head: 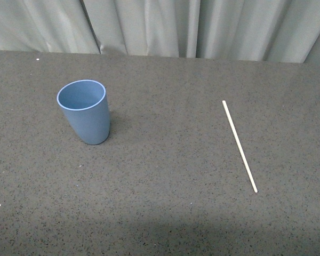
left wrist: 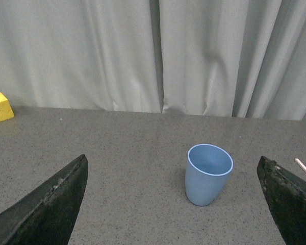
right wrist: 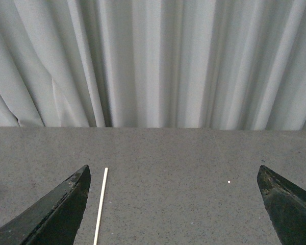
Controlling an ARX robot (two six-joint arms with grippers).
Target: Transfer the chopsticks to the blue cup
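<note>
The cup was light blue, the stick creamy white, the block yellow. The desk was dark grey with speckles. The curtain was pale grey.

I read no text, label, brand, number or sign in the front view or in either wrist view
</note>
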